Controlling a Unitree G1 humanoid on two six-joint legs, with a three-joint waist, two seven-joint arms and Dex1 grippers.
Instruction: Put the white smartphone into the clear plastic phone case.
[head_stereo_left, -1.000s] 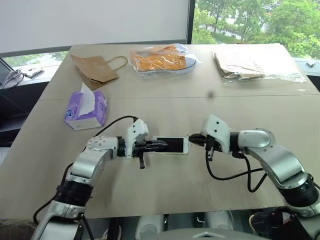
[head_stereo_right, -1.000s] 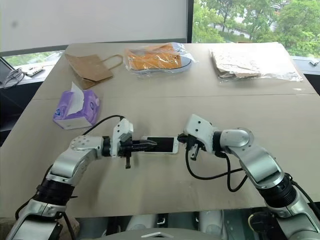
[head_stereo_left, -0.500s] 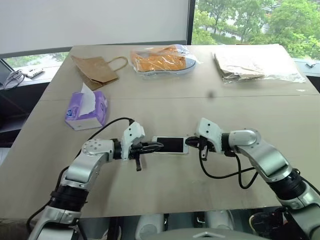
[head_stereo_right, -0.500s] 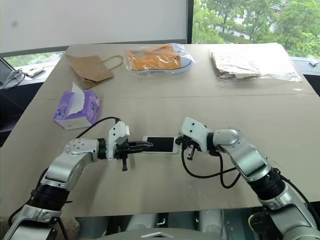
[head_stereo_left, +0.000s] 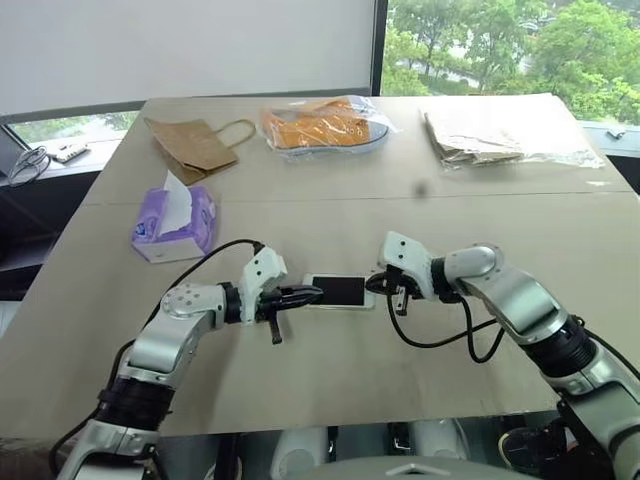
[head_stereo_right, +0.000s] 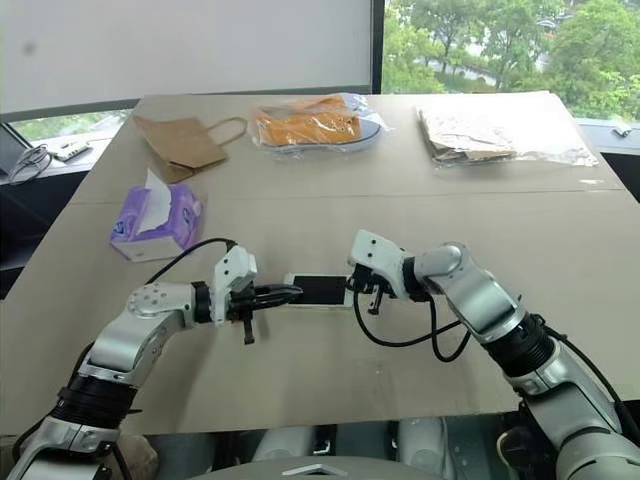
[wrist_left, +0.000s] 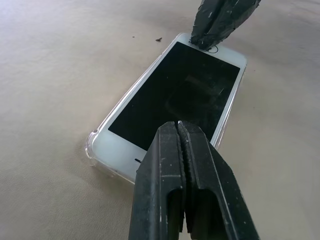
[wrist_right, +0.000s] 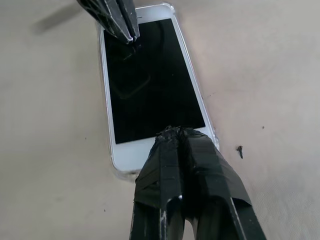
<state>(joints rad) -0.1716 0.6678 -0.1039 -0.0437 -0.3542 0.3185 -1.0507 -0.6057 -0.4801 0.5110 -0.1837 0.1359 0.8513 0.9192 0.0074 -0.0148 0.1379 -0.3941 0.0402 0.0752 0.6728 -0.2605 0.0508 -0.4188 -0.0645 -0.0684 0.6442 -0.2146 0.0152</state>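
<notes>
The white smartphone (head_stereo_left: 340, 291) is seen lying flat, screen up, near the middle of the table (head_stereo_left: 330, 390), seated inside the clear plastic phone case (wrist_left: 92, 144), whose glossy rim is visible around the phone's corners and long edges. The left gripper (head_stereo_left: 318, 293) is pressed together, with its tips resting on the screen close to one short end of the phone; nothing is pinched between its fingers. The right gripper (head_stereo_left: 374, 284) is likewise pressed together and is set on the white bezel at the opposite short end, beside the home button. The phone is thus flanked at both short ends, while its two long edges are left free. Bare tabletop is seen on the near side of the phone, up to the front edge, and on the far side as well. A purple tissue pack (head_stereo_left: 174, 220) is placed well apart to the left. Along the far edge a brown paper bag (head_stereo_left: 192, 143), a bagged orange shoe (head_stereo_left: 322, 123) and a bagged stack of paper (head_stereo_left: 495, 133) are laid, well clear of the phone.
</notes>
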